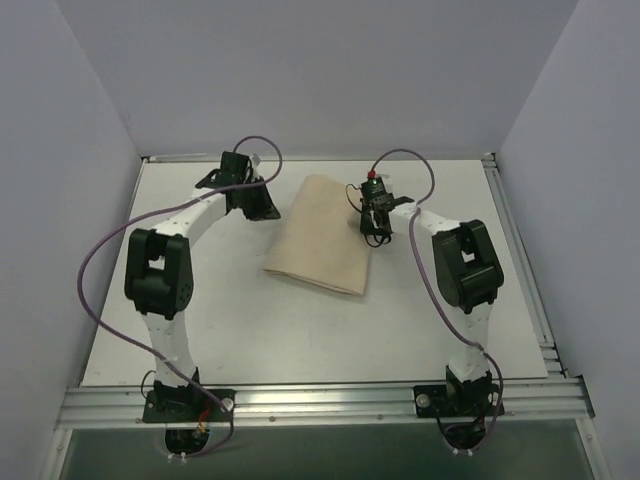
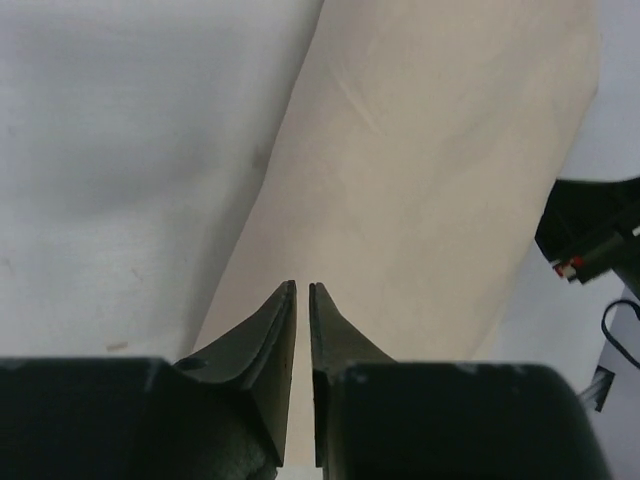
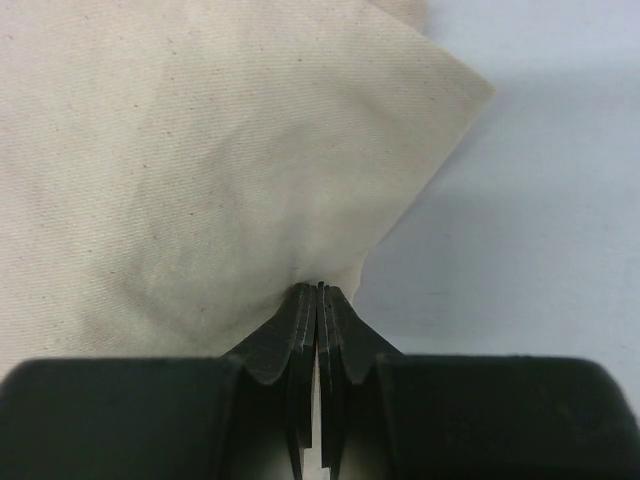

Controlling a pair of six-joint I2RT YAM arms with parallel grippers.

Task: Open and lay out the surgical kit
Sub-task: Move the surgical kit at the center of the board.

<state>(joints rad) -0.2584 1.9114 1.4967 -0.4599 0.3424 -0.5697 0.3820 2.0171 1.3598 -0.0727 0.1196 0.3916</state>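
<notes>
The beige cloth wrap (image 1: 325, 235) lies folded shut on the white table, between my two grippers. My left gripper (image 1: 262, 205) is at its left edge; in the left wrist view the gripper (image 2: 302, 286) hangs over the wrap (image 2: 430, 180), its jaws drawn together to a thin slit with nothing seen between them. My right gripper (image 1: 376, 232) is at the wrap's right edge; in the right wrist view it (image 3: 320, 288) is shut on a pinch of the wrap (image 3: 200, 150), which puckers at the tips. The steel tray and the forceps are hidden.
The white table (image 1: 300, 330) is ringed by grey walls at the back and sides. A metal rail (image 1: 320, 400) runs along the near edge by the arm bases. Purple cables loop over both arms. The right arm's black wrist shows in the left wrist view (image 2: 590, 235).
</notes>
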